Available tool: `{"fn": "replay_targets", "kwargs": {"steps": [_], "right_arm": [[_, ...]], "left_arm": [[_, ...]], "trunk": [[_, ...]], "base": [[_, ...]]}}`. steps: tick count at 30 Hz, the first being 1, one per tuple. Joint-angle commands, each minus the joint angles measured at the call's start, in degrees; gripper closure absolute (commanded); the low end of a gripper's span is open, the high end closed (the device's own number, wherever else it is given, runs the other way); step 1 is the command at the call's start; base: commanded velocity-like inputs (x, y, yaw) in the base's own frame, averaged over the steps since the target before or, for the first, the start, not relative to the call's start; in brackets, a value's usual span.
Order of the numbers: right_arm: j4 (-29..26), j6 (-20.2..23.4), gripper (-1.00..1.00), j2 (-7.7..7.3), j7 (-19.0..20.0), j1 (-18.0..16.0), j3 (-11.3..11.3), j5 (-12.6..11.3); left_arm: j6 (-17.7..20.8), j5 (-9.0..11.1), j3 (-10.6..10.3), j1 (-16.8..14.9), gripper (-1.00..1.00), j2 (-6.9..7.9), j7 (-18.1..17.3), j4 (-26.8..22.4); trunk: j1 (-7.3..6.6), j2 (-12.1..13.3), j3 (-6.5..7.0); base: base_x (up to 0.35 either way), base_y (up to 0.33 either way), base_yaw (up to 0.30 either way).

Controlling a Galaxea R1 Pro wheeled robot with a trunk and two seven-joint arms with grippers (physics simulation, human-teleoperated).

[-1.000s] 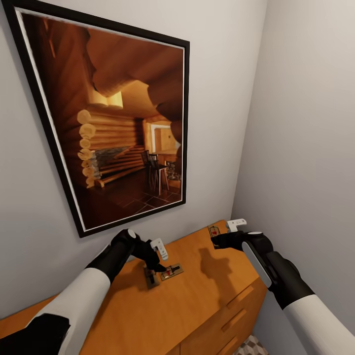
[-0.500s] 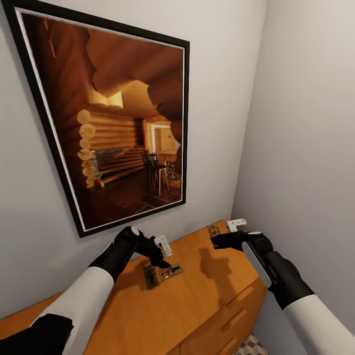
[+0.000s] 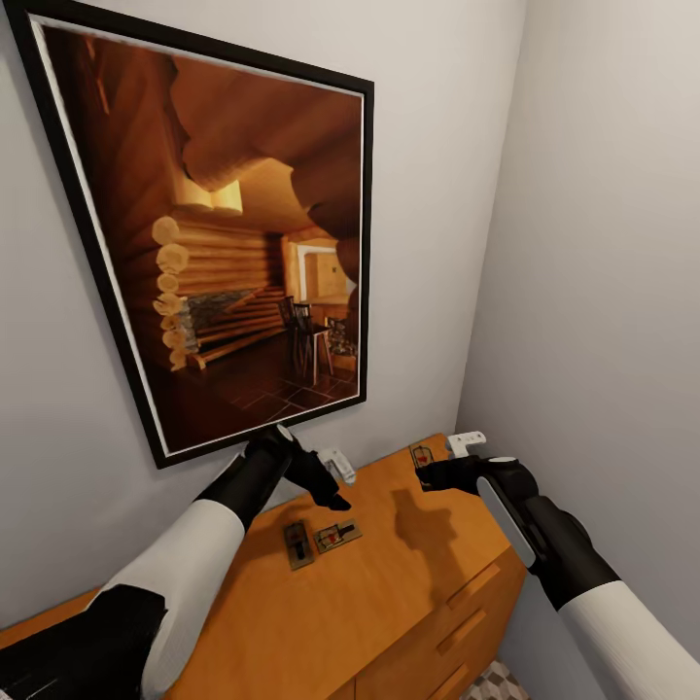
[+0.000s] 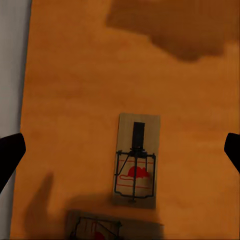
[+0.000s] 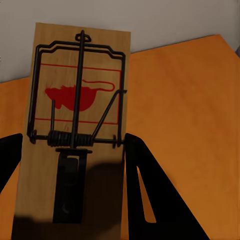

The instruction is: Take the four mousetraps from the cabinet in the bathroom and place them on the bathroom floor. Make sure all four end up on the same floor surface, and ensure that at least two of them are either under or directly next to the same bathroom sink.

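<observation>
Two mousetraps (image 3: 297,544) (image 3: 337,535) lie side by side on the flat top of the orange-brown cabinet (image 3: 389,593). My left gripper (image 3: 333,492) hovers open above them, close to the wall, with nothing in it. In the left wrist view one mousetrap (image 4: 136,160) lies straight below, and the edge of a second mousetrap (image 4: 95,227) shows beside it; the dark fingertips (image 4: 10,156) stand far apart. My right gripper (image 3: 429,472) is shut on a third mousetrap (image 3: 422,455), held above the cabinet's far right corner. That mousetrap (image 5: 75,125) sits between the dark fingers (image 5: 150,195).
A large black-framed picture (image 3: 224,243) hangs on the grey wall above the cabinet. A second grey wall (image 3: 603,292) closes the corner on the right. Drawer fronts with bar handles (image 3: 465,627) face me, and a patch of patterned floor (image 3: 491,685) shows below.
My left gripper has risen from the two mousetraps on the cabinet top and moved toward the wall, empty. The traps stay put. The right arm has not moved.
</observation>
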Motion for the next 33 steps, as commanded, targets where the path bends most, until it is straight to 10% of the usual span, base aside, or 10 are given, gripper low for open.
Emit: {"fn": "replay_targets", "kwargs": {"steps": [1,33], "right_arm": [[0.0,0.2,1.0,-0.06,0.1,0.0,0.1,-0.1],[0.0,0.2,1.0,-0.08,0.1,0.0,0.1,-0.1]], "left_arm": [[0.5,-0.2,0.0,-0.1,-1.0,-0.02,0.1,0.3],[0.2,0.3,0.7,0.0,-1.0,-0.02,-0.2,1.5]], "trunk": [[0.02,0.0,-0.03],[0.02,0.0,-0.03]], "base": [[0.0,0.0,0.0],[0.0,0.0,0.0]]}}
